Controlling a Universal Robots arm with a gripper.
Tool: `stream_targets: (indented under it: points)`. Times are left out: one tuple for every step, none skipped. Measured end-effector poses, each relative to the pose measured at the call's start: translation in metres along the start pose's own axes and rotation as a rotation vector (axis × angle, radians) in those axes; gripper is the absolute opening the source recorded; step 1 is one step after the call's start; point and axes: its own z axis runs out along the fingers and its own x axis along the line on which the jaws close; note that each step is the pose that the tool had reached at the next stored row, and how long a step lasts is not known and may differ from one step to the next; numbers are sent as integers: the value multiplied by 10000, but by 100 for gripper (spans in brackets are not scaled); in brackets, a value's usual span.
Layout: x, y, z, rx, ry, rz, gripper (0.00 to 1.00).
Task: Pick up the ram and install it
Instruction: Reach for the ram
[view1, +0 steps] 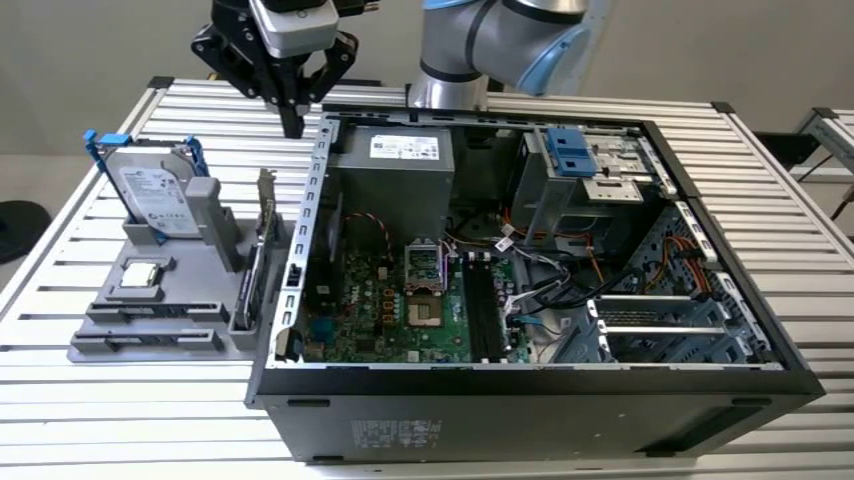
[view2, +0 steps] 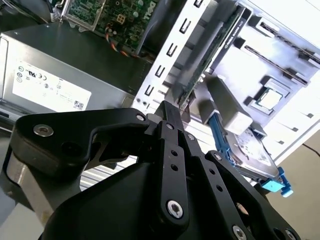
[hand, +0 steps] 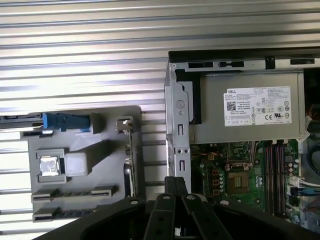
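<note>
Our gripper (view2: 170, 107) hangs shut and empty just beside the computer case (view1: 534, 410). We see the ram (view1: 147, 340) edgewise in the grey holder (view1: 200, 298), well apart.

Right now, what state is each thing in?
Black gripper: jaws shut, holding nothing.
Black computer case: lying flat, side open.
Silver hard drive in blue frame: upright in grey plastic tray.
Small square silver chip: flat in a tray pocket.
Green expansion card: upright on edge in the tray.
</note>
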Motion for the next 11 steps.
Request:
stream_targets:
  points:
    - [13,-1,0,0,0,0,0]
    - [27,-2,0,0,0,0,0]
    - [40,-3,-1,0,0,0,0]
    - [55,-4,-1,0,0,-1,0]
    - [70,-5,-1,0,-1,-1,0]
    - [84,-6,-1,0,0,0,0]
    - [99,-7,-2,0,0,-1,0]
    - [113,-8,-2,0,0,0,0]
    - [128,-9,-2,1,0,0,0]
    - [142,-10,-3,0,0,0,0]
    - [156,-11,-3,0,0,0,0]
